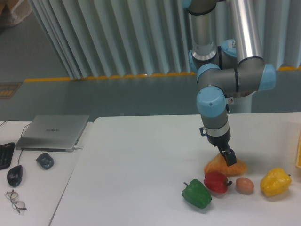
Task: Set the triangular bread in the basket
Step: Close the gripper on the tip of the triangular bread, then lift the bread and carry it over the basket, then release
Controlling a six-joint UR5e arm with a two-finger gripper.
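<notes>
The triangular bread (pixel 215 165), a golden-orange wedge, lies on the white table right of centre, just behind the red pepper. My gripper (pixel 229 157) has come down to hover above it, and the dark fingers cover the bread's middle. From this angle I cannot make out whether the fingers are open or closed. The basket (pixel 298 149) shows only as a thin yellow strip at the right edge of the frame.
In front of the bread stand a red pepper (pixel 216 182), a green pepper (pixel 196 194), a small tan egg-shaped item (pixel 244 185) and a yellow bell pepper (pixel 275 182). On the left desk are a laptop (pixel 53 131), two mice and glasses.
</notes>
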